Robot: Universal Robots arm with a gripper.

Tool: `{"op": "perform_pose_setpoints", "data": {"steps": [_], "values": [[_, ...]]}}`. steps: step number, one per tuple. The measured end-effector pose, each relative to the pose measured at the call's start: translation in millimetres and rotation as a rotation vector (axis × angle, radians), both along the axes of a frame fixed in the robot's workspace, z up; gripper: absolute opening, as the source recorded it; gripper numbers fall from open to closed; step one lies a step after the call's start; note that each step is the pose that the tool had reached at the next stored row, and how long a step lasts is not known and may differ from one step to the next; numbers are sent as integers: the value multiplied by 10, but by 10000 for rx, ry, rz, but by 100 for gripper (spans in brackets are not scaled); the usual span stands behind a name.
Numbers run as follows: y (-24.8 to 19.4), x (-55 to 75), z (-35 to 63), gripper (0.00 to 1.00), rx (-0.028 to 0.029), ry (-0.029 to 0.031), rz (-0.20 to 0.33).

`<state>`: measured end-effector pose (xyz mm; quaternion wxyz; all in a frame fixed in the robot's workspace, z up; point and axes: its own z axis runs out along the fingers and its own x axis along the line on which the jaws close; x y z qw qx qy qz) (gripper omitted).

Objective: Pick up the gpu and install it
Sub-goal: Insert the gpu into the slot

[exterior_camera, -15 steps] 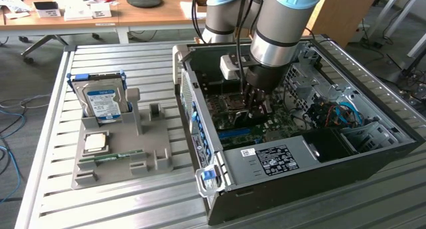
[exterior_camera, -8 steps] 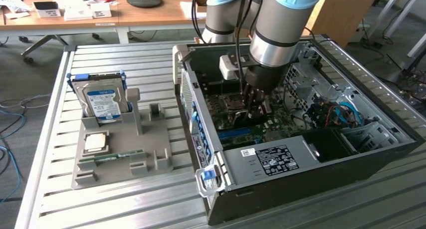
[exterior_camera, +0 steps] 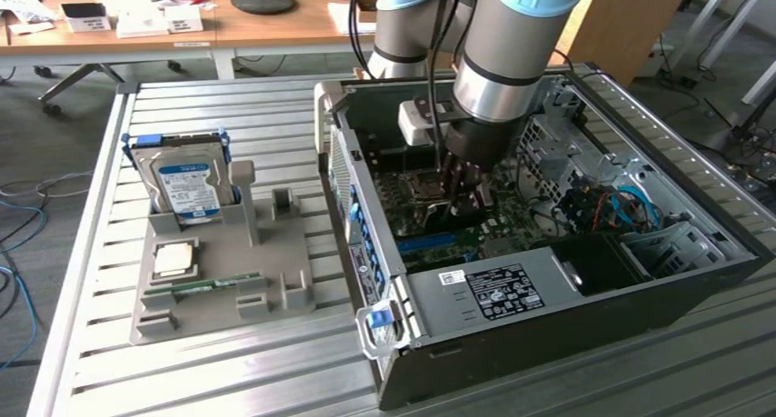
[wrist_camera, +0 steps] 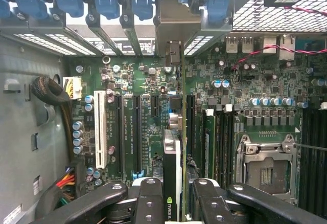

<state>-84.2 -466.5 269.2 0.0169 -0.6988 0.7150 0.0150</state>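
End effector (wrist_camera: 176, 196) pinches gpu (wrist_camera: 171, 155) edge-on above motherboard (wrist_camera: 135, 78).

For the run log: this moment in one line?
phase: install | end effector: shut on gpu | gpu: upright inside computer case, over motherboard | seating: cannot tell

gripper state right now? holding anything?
Gripper: jaws closed on the gpu, held edge-on over the motherboard.

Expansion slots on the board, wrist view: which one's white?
The white slot, the one beside the column of capacitors. The other slots are black, and the nearest ones lie between it and the gpu held in the gripper.
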Motion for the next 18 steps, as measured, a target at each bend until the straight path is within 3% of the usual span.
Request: {"op": "perform_pose_setpoints", "data": {"steps": [18], "values": [[0, -16, -27, 27, -13, 3, 2]]}}
